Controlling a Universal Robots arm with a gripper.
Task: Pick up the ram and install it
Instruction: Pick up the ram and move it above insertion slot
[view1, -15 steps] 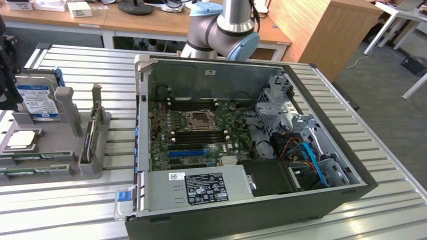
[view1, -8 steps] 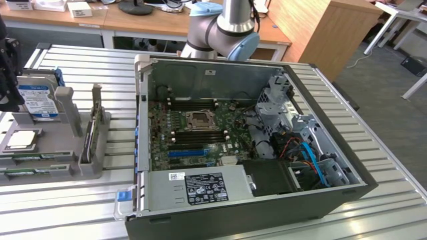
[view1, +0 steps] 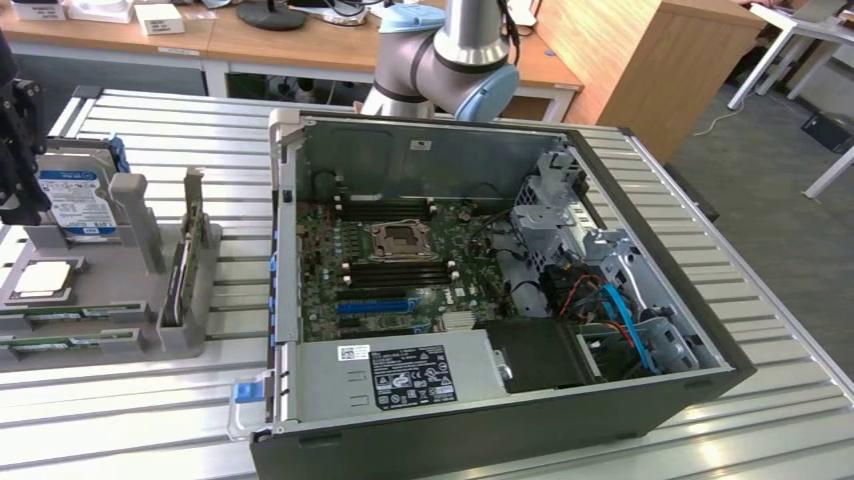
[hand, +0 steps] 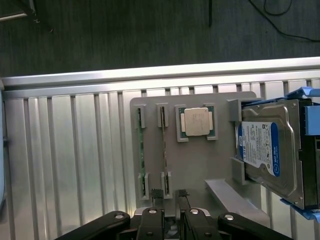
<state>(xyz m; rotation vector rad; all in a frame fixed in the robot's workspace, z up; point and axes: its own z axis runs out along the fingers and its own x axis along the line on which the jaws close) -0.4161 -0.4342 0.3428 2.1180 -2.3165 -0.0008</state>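
Ribbed aluminium desk (view1: 134, 420), wooden office furniture (view1: 641, 60) behind it. We see the ram (hand: 163, 150) edge-on in the wrist view: a thin green stick standing on its long edge in slotted clips of a flat grey plastic holder (hand: 200, 170). Its chips and label are too thin to read from this angle.

The gripper (hand: 169, 194) hangs right over the stick's near end. Its two dark fingers (hand: 156, 196) stand slightly apart, released, with nothing clamped between them that we can make out. One fingertip is just beside the ram's end clip; we cannot tell whether it touches. The gripper body is cut off by the frame edge.

A second stick (hand: 140, 150) sits parallel in the next pair of clips, on the side away from the processor (hand: 197, 121). That is a square metal-lidded chip in its own pocket, just beside the ram. Past it a silver hard drive (hand: 265, 150) with a blue-white label stands in grey posts; its blue side rails run off the frame.

In the exterior view the holder sits at the exterior view's left, with an upright card (view1: 187, 260) on its edge. Close beside the holder, across the exterior view's middle and right, lies an open computer case (view1: 441, 150): green motherboard (view1: 334, 280), grey power supply (view1: 400, 375), tangled cables partly hidden in the drive bay. The robot arm (view1: 454, 60) rises behind the case, its top cut off.
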